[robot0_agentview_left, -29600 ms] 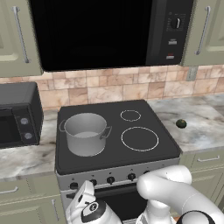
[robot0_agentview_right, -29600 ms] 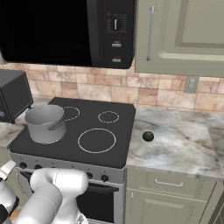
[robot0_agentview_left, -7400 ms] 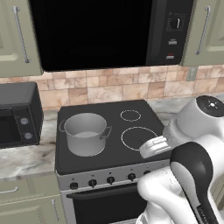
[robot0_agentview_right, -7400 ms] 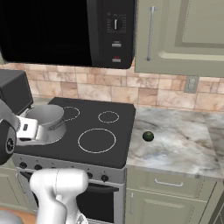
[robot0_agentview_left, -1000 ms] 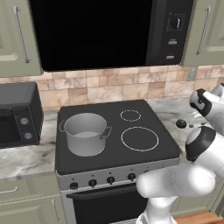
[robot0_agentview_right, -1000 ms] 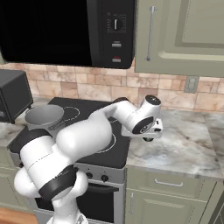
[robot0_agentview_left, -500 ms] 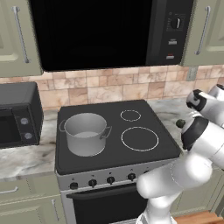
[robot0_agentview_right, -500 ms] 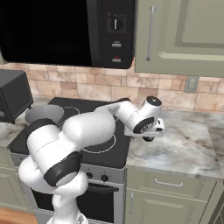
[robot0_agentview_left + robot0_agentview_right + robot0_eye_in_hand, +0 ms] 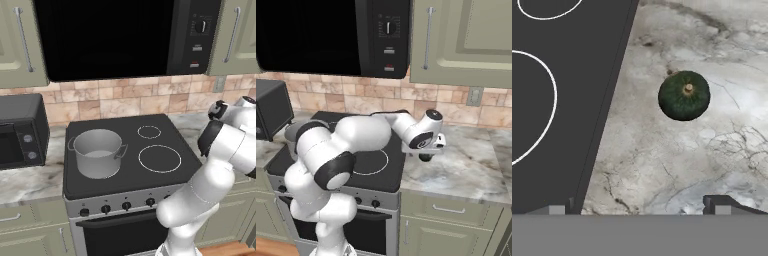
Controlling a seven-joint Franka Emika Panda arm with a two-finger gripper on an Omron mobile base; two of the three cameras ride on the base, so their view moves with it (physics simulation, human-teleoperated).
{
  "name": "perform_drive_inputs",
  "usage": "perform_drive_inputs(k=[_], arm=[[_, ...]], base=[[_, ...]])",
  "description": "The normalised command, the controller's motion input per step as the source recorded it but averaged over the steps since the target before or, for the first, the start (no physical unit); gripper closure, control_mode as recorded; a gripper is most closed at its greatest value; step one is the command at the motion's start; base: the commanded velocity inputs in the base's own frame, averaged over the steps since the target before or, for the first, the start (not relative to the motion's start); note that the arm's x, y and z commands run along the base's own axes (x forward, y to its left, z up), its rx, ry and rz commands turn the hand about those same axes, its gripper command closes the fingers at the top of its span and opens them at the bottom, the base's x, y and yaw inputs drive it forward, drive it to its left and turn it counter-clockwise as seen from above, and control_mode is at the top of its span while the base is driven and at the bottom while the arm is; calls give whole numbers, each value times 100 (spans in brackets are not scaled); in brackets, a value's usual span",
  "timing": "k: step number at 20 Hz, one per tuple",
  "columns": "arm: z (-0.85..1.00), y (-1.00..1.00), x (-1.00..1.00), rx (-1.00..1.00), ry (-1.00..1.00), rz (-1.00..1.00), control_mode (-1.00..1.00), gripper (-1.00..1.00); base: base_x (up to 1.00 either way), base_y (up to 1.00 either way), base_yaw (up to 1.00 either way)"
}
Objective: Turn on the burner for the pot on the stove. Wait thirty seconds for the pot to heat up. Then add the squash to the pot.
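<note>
The stove (image 9: 125, 165) carries the pot (image 9: 98, 152) on its front-left burner at about 9 o'clock from the stove's centre, and the squash (image 9: 684, 95) rests on the counter (image 9: 662, 165) just beside the stove's right edge. The step in hand appears to be the squash pick-up: the gripper (image 9: 639, 207) hovers above the counter with jaws fully open and empty. In the hand view the squash lies at about 1 o'clock from the fingertips, so the next move calls for centring over it, descending and closing.
</note>
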Motion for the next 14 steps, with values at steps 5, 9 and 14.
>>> perform_drive_inputs(k=[5,9,14], arm=[[-14,-1,28,0,0,0,-100,-100],[-17,-10,21,0,0,0,-100,-100],[-25,-17,18,0,2,0,-100,-100]], base=[[0,0,0],[0,0,0],[0,0,0]])
